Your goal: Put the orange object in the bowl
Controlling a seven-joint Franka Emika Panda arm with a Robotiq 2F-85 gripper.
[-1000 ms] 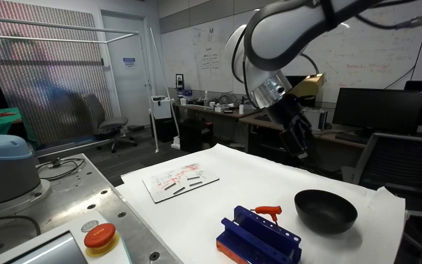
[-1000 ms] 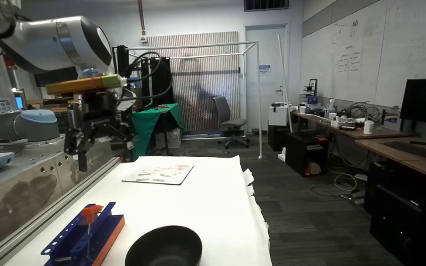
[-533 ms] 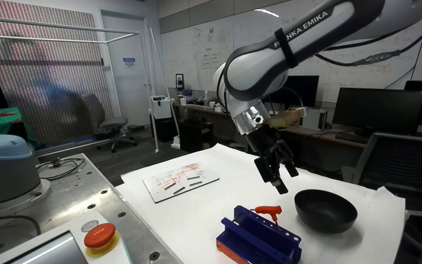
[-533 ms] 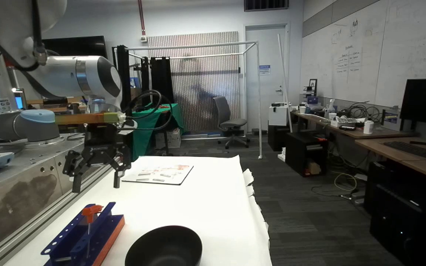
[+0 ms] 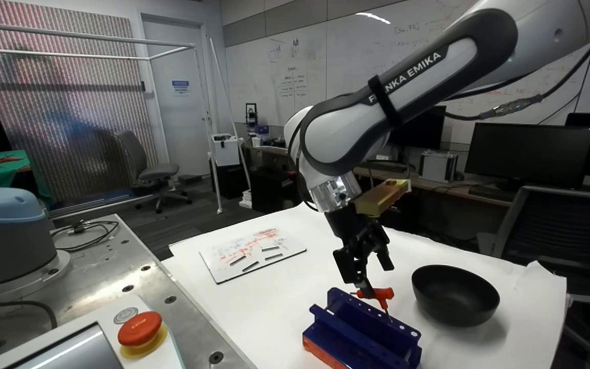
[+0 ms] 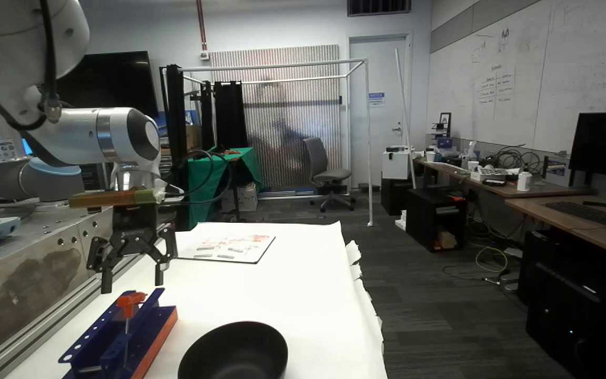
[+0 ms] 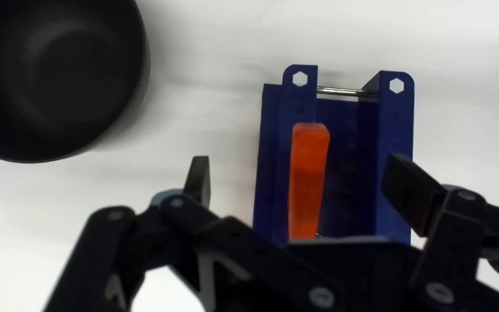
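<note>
"Orange object point(image 7: 307, 182), qty 1: T-hdl w/ thin metal shank point(image 6: 127, 330). Loc: up on the blue rack point(image 7: 396, 134), not yet in the bowl point(image 5: 456, 302)."

"Why perched there?"

"Shank points down at the rack's rail point(image 7: 299, 95), prob. seated in a hole; the seat itself isn't clear. Leaves hdl exposed for your grip."

"And the gripper point(image 6: 132, 280)?"

"Qty 1, jaws spread wide, nothing held. In wrist view the hdl runs approx. 12 to 6 o'clock; your fingers point(image 7: 198, 182) sit at 9 and 3, apart from it, so closing should pinch the narrow width. Tips are not low enough yet."

"Bowl?"

"Matte black, qty 1, mouth up on white sheet point(image 5: 274, 318), nothing seen inside. Wrist view puts it at 10 o'clock from hdl, so your carry should be short."

"Risk?"

"Your 3 o'clock finger overlaps the opp. rail in wrist view; may knock it. Lift straight up b4 swinging to 10, else shank could drag rack."
</note>
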